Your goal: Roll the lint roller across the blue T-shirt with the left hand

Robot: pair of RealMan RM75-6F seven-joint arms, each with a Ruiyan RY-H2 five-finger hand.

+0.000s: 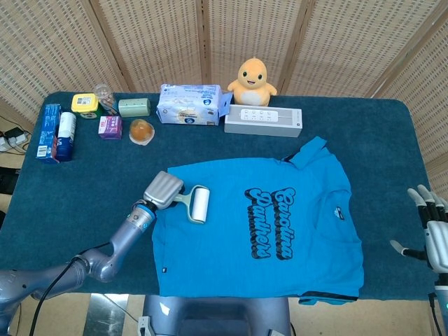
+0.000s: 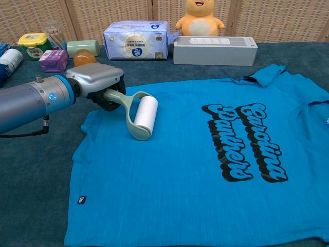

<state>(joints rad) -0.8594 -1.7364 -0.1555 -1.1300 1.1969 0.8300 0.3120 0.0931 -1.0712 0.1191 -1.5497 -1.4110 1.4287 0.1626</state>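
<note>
A blue T-shirt (image 1: 266,231) (image 2: 195,170) with black lettering lies flat on the dark blue table. My left hand (image 1: 163,190) (image 2: 100,82) grips the pale green handle of the lint roller (image 1: 198,204) (image 2: 144,116). Its white drum rests on the shirt's upper left part, near the bottom hem. My right hand (image 1: 430,231) hangs at the table's right edge, fingers spread, holding nothing; the chest view does not show it.
Along the back stand a tissue pack (image 1: 189,104), a yellow plush chick (image 1: 252,78), a white box (image 1: 263,121), small jars and boxes (image 1: 112,115), and a blue box with a can (image 1: 54,133) at far left. A wicker screen closes the back.
</note>
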